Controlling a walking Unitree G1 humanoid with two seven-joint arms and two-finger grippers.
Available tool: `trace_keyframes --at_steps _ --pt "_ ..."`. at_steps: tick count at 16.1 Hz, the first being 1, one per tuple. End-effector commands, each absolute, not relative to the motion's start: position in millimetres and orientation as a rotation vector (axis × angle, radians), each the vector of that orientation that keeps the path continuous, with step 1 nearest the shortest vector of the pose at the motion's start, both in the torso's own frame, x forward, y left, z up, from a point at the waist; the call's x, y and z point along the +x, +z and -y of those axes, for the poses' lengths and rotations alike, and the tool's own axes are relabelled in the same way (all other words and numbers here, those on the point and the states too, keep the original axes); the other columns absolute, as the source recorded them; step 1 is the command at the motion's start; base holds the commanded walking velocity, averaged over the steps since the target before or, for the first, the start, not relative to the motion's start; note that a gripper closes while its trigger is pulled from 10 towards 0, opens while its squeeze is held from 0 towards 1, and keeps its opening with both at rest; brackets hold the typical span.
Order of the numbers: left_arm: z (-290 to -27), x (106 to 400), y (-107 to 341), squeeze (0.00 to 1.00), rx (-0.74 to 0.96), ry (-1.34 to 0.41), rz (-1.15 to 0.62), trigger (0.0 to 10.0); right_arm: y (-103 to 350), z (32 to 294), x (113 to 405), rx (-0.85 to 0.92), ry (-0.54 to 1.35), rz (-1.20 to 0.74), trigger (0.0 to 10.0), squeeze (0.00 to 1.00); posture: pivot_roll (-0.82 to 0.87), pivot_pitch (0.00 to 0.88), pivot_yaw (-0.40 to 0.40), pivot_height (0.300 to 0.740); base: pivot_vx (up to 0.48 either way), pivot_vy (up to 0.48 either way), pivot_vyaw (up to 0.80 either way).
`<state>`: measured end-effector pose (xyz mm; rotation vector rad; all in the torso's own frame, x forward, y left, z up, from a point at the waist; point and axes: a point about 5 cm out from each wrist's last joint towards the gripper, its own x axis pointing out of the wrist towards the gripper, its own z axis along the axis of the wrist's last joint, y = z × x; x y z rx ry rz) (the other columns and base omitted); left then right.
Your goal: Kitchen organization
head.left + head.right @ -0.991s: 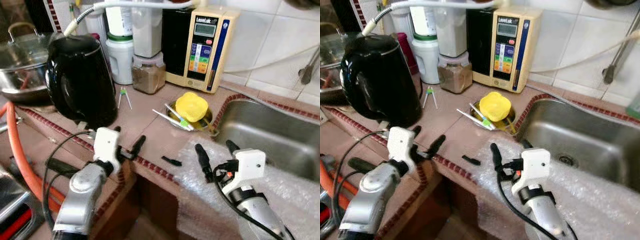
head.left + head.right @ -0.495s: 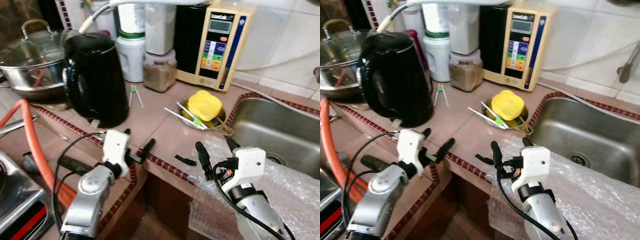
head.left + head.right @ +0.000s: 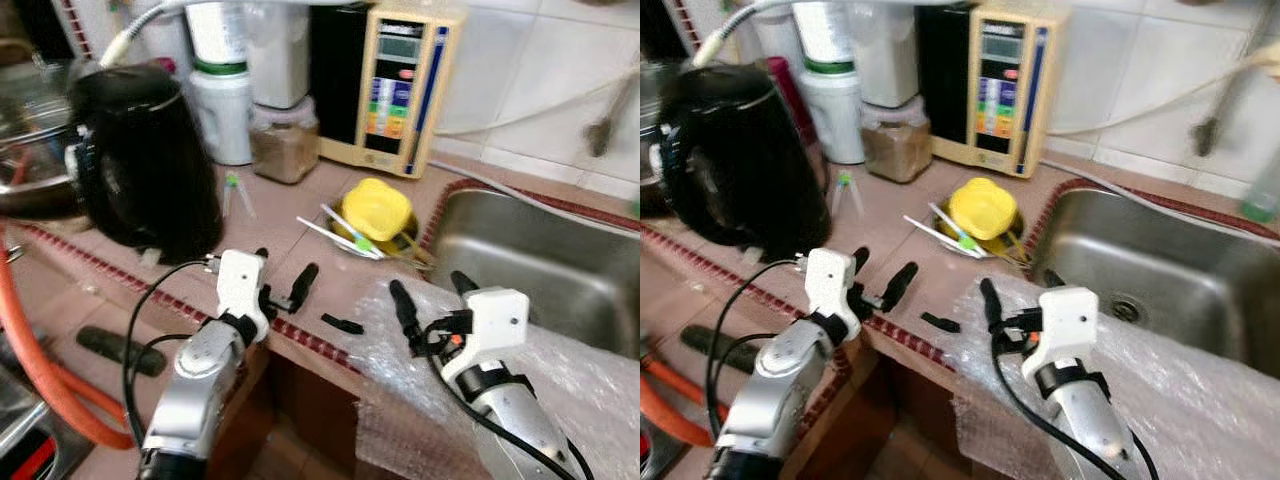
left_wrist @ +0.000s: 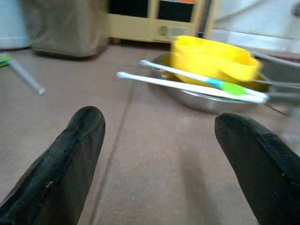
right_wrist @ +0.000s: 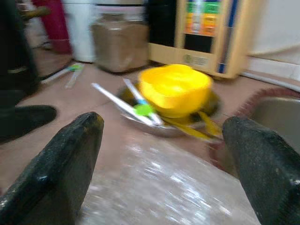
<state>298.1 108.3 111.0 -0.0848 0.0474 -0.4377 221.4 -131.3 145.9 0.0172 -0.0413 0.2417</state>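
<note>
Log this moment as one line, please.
left pincer open, above counter edge | right pincer open, over bubble wrap | yellow bowl in metal dish ahead, untouched

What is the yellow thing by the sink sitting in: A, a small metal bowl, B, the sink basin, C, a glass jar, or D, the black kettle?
A: the yellow thing rests in a small metal bowl on the counter, with white sticks laid across the rim.

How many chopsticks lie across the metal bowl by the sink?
2 that I can tell. Both lie side by side across the bowl in front of the yellow cup: a pair of white chopsticks with a green joining piece. More may be hidden behind the cup.
</note>
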Motion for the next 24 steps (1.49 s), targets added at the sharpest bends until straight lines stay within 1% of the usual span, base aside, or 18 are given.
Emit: trace_keyframes --at_steps 1,4,5,7,8,10,12,13,16,18,21,22,24 --pt "-106 303 112 0.00 -0.105 -0.418 -0.047 10.0 153 126 219 0.010 0.283 0.059 10.0 0.00 0.01 0.000 0.011 0.740 0.000 0.000 0.00" --pt "-101 318 113 0.00 -0.150 -0.362 -0.042 10.0 156 114 211 0.036 0.369 0.039 10.0 0.00 -0.03 0.000 0.024 0.740 0.000 0.000 0.00" --pt "-100 324 111 0.00 -0.201 -0.333 -0.078 10.0 156 111 207 0.041 0.393 0.028 10.0 0.00 -0.04 0.000 0.022 0.740 0.000 0.000 0.00" --pt "-93 335 111 0.00 -0.239 -0.320 -0.088 10.0 154 110 200 0.039 0.394 0.005 10.0 0.00 -0.07 0.000 0.024 0.740 0.000 0.000 0.00" --pt "-86 339 109 0.00 -0.285 -0.324 -0.113 10.0 154 110 197 0.036 0.386 -0.001 10.0 0.00 -0.08 0.000 0.027 0.740 0.000 0.000 0.00" --pt "-73 344 107 0.00 -0.306 -0.349 -0.135 10.0 153 113 194 0.025 0.367 -0.014 10.0 0.00 -0.10 0.000 0.032 0.740 0.000 0.000 0.00" --pt "-65 349 110 0.00 -0.372 -0.345 -0.145 10.0 154 115 192 0.026 0.359 -0.020 10.0 0.00 -0.11 0.000 0.034 0.740 0.000 0.000 0.00" --pt "-60 353 113 1.00 -0.415 -0.338 -0.137 10.0 154 114 191 0.026 0.358 -0.021 10.0 0.00 -0.12 0.000 0.035 0.740 0.000 0.000 0.00" --pt "-49 361 124 1.00 -0.500 -0.351 -0.125 10.0 155 113 190 0.013 0.362 -0.024 10.0 0.00 -0.12 0.000 0.039 0.740 0.000 0.000 0.00" --pt "-46 364 128 1.00 -0.531 -0.338 -0.126 10.0 155 114 190 0.014 0.357 -0.023 10.0 0.00 -0.12 0.000 0.042 0.740 0.000 0.000 0.00" --pt "-39 366 125 1.00 -0.624 -0.330 -0.166 10.0 157 110 191 0.027 0.366 -0.019 10.0 0.00 -0.12 0.000 0.041 0.740 0.000 0.000 0.00" --pt "-30 364 123 1.00 -0.674 -0.341 -0.210 10.0 160 109 193 0.034 0.379 -0.012 10.0 0.00 -0.12 0.003 0.042 0.740 0.000 0.000 0.00" --pt "-25 364 123 1.00 -0.671 -0.345 -0.224 10.0 162 107 195 0.036 0.384 -0.005 10.0 0.00 -0.12 0.007 0.045 0.740 0.000 0.000 0.00"
